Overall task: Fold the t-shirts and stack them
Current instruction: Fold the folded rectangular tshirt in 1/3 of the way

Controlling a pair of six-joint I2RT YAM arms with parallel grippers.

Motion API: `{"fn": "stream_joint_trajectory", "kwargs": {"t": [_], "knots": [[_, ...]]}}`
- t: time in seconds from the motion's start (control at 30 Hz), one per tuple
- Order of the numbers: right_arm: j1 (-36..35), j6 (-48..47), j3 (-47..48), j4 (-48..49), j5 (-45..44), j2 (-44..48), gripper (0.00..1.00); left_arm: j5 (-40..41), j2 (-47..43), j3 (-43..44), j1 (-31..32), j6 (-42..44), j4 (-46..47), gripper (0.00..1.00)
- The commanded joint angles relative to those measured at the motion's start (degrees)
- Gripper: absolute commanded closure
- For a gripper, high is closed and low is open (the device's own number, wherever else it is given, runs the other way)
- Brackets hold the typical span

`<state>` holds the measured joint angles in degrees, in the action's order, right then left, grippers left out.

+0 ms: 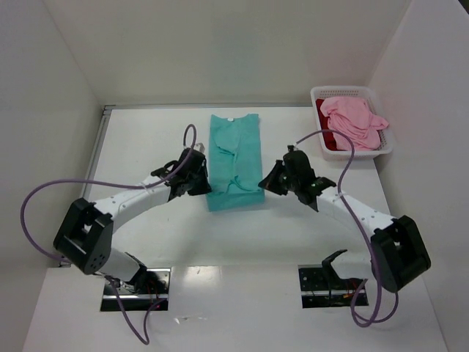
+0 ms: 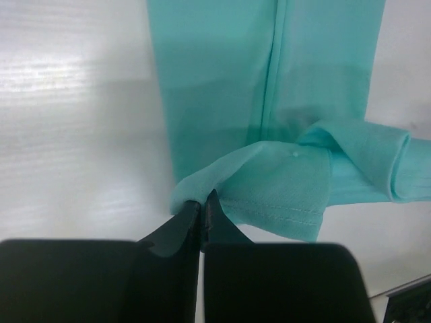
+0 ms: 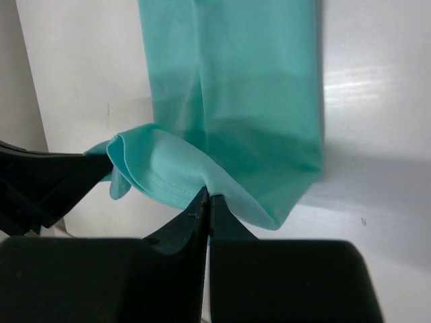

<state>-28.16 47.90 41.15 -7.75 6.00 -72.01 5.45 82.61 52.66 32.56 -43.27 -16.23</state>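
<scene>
Both grippers pinch teal t-shirt's point(image 1: 234, 161) near hem.

One teal t-shirt point(image 1: 234, 158), two more t-shirts point(image 1: 355, 117) point(image 1: 327, 138), one basket point(image 1: 344, 91), two end effectors point(image 1: 206, 185) point(image 1: 264, 183).

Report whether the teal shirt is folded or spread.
Partly folded: teal shirt is a narrow strip, near hem pinched by left gripper and right gripper.
</scene>
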Motion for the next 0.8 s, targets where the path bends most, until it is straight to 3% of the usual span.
{"fn": "stream_joint_trajectory", "kwargs": {"t": [0.0,0.2,0.43,0.77], "knots": [[2.1,-3.2,5.3,3.7,0.8,-5.1,1.0,-4.2,4.5,5.7,-2.8,6.2,3.0,1.0],[2.8,-4.4,11.3,6.2,1.8,-14.6,1.0,-10.4,12.0,12.2,-7.0,9.2,4.5,1.0],[7.1,-1.3,13.9,11.1,1.8,-17.7,1.0,-13.9,19.0,20.6,-8.6,13.1,4.5,1.0],[9.5,-4.0,20.8,11.4,2.4,-25.7,1.0,-15.1,23.1,23.1,-11.5,14.8,5.1,1.0]]}}
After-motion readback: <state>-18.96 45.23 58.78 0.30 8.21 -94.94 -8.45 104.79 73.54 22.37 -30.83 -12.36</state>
